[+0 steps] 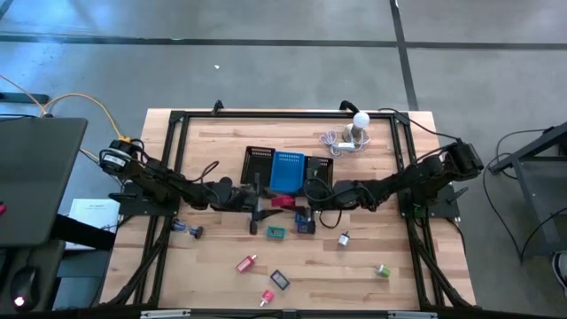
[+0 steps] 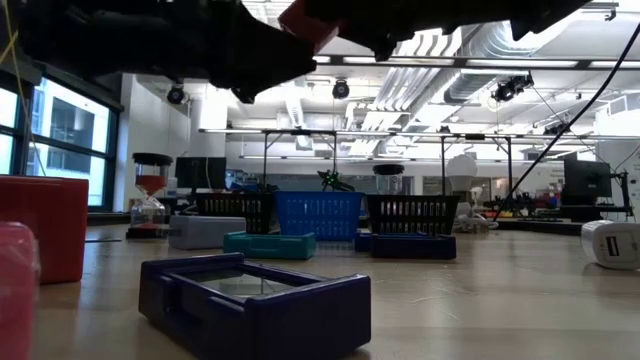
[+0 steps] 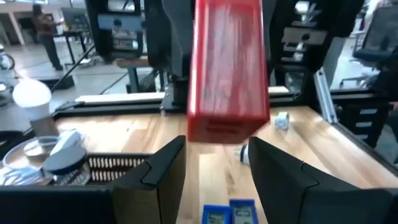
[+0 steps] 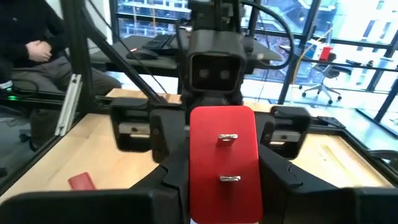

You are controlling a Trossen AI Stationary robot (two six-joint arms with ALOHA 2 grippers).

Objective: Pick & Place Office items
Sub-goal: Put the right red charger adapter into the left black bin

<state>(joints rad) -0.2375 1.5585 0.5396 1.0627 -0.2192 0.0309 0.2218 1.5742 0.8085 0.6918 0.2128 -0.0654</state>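
Note:
A red oblong block (image 1: pixel 283 202) hangs in the air over the table's middle, just in front of the blue basket. My right gripper (image 4: pixel 222 168) is shut on it, reaching in from the table's right. My left gripper (image 3: pixel 217 163) faces it from the left and is open. Its two fingers stand on either side of the block's free end (image 3: pixel 227 127); I cannot tell whether they touch it. The low view shows the block (image 2: pixel 308 22) at its top edge, between the two arms. My right gripper pinches the red block (image 4: pixel 222 146) between its two fingers (image 4: pixel 173 171), one on each long side. The fingers come in level from the table's right and lie along the block. The block is lifted clear of the table, and its free end points at my left gripper.
Small items lie on the wood near the table's front: a teal piece (image 1: pixel 276 232), a blue piece (image 1: pixel 305 223), a spool (image 1: pixel 344 238), a green piece (image 1: pixel 382 270), pink pieces (image 1: pixel 246 263), a dark blue frame (image 1: pixel 280 279), and a clip (image 1: pixel 193 232). A white ball-topped gadget (image 1: pixel 359 124) stands at the far right.

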